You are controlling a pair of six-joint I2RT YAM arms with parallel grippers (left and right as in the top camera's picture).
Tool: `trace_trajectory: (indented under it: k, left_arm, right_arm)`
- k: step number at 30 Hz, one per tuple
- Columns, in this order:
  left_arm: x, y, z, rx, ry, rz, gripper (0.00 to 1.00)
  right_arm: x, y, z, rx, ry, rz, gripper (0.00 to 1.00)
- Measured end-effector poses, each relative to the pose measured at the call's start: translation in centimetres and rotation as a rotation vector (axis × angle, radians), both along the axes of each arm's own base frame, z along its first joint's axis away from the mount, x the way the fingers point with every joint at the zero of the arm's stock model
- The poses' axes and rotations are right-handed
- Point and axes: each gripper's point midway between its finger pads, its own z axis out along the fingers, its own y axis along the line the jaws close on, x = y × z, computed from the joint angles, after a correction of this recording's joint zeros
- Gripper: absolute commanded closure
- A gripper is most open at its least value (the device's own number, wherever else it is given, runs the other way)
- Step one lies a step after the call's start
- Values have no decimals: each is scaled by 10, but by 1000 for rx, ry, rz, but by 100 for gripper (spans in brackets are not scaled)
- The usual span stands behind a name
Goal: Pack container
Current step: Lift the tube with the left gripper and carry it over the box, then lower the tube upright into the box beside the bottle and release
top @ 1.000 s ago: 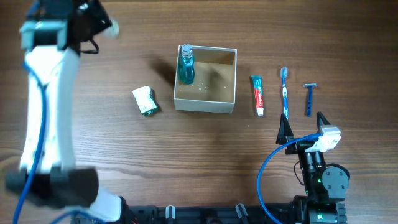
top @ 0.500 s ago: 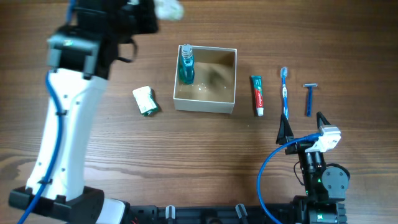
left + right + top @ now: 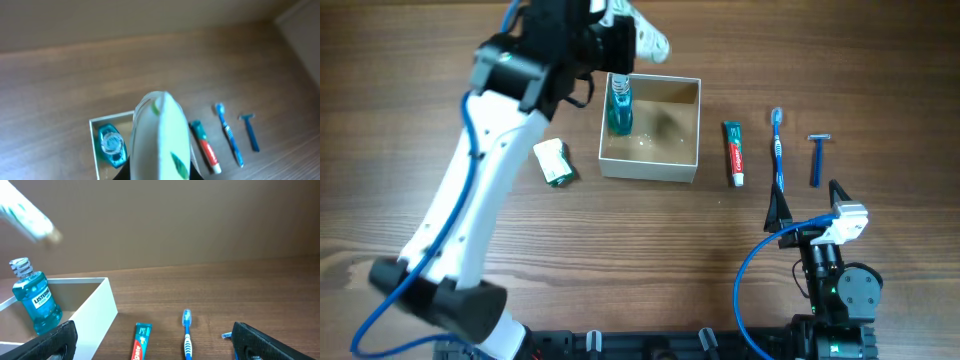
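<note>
The left hand [image 3: 618,32] is clamped on a white packet [image 3: 646,42] with green leaf marks, held in the air over the far left corner of the container [image 3: 648,168]. The container sits on the bench [image 3: 880,60] just below and nearer than this hand, with a blue mouthwash bottle [image 3: 619,105] standing upright in that corner. Left of it lies a small green-and-white pack [image 3: 553,161]; to its right lie toothpaste [image 3: 734,153], toothbrush [image 3: 778,150] and razor [image 3: 817,158]. The right hand [image 3: 807,200] gapes wide, well apart from the container.
</note>
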Motion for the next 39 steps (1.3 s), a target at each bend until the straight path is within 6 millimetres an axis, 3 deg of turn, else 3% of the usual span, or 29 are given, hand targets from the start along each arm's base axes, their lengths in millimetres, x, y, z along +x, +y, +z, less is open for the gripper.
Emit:
trace_trajectory:
  k: [6, 9, 16, 22, 27, 39]
  left_arm:
    - [8, -6, -55, 72, 126, 0, 96]
    - [11, -6, -71, 91, 157, 2, 96]
    - [9, -14, -81, 127, 161, -25, 96]
    - [7, -30, -107, 175, 194, -68, 96]
    - [12, -28, -123, 228, 204, -46, 96]
    - [17, -19, -126, 269, 190, -11, 96]
  right_arm:
    - [0, 0, 0, 0, 0, 0, 0]
    - [0, 0, 0, 0, 0, 0, 0]
    - [0, 0, 0, 0, 0, 0, 0]
    - [0, 0, 0, 0, 0, 0, 0]
    - [0, 0, 0, 0, 0, 0, 0]
    - [0, 0, 0, 0, 0, 0, 0]
